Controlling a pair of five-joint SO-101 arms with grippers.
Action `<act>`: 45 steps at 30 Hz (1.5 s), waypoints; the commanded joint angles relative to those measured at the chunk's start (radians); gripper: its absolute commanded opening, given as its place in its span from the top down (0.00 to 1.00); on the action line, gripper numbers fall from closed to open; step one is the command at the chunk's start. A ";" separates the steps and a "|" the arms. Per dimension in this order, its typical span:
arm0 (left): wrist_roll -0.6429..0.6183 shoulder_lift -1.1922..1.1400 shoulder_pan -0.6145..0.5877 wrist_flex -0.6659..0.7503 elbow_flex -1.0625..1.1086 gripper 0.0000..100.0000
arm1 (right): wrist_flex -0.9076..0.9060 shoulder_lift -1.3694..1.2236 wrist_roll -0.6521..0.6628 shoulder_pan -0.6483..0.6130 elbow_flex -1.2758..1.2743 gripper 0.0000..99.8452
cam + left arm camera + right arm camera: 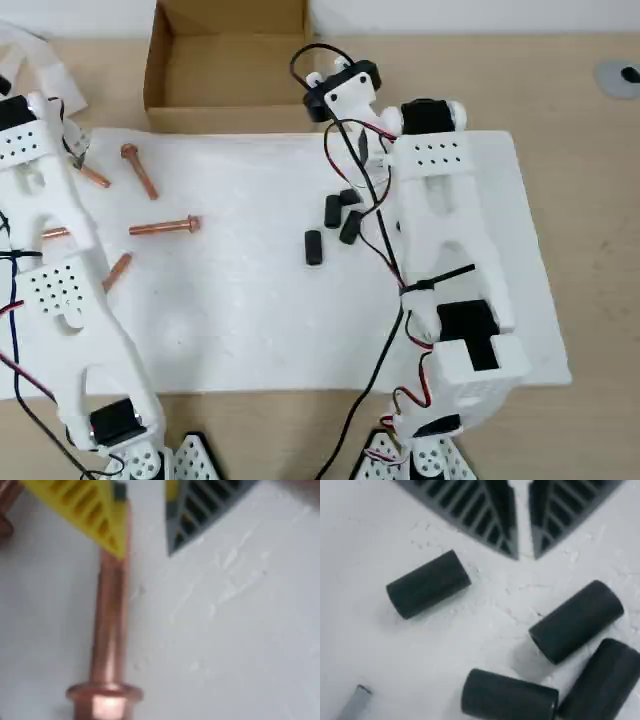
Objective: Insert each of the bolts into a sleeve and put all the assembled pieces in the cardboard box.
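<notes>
White foam pad (pixel 250 320) covers the table (pixel 580 120). Left gripper (pixel 145 554): jaws parted, empty, a copper bolt (pixel 110 630) below its yellow finger (pixel 85 505). Right gripper (pixel 525 556): jaws almost closed, empty, above four black sleeves (pixel 429 584). Cardboard box (pixel 158 70): at the pad's 11 o'clock.

A robotics lab bench: white printed arms (pixel 445 215) with loose wiring (pixel 372 375) on a foam sheet (pixel 230 320) over a wooden table (pixel 585 190).
</notes>
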State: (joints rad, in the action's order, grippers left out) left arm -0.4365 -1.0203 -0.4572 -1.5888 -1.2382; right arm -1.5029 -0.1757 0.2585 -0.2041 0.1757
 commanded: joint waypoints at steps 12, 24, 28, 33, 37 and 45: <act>-0.092 0.015 -0.005 0.101 -0.052 0.82 | -0.003 0.005 0.005 -0.016 0.051 0.96; -0.086 0.013 -0.029 0.229 0.051 0.80 | -0.003 0.005 0.005 -0.015 0.051 0.96; -0.087 0.013 -0.044 0.236 0.084 0.80 | -0.005 0.005 0.006 -0.012 0.051 0.96; -0.091 0.013 -0.041 0.318 0.143 0.80 | -0.005 0.005 0.009 -0.015 0.051 0.96; -0.150 0.013 -0.043 0.391 0.190 0.80 | -0.005 0.005 0.006 -0.015 0.051 0.96; -0.155 0.013 -0.025 0.413 0.249 0.80 | -0.005 0.005 0.006 -0.015 0.051 0.96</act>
State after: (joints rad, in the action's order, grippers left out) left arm -0.5884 -1.0249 -0.4879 -1.1838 -0.9958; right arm -1.5029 -0.1757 0.2585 -0.2041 0.1757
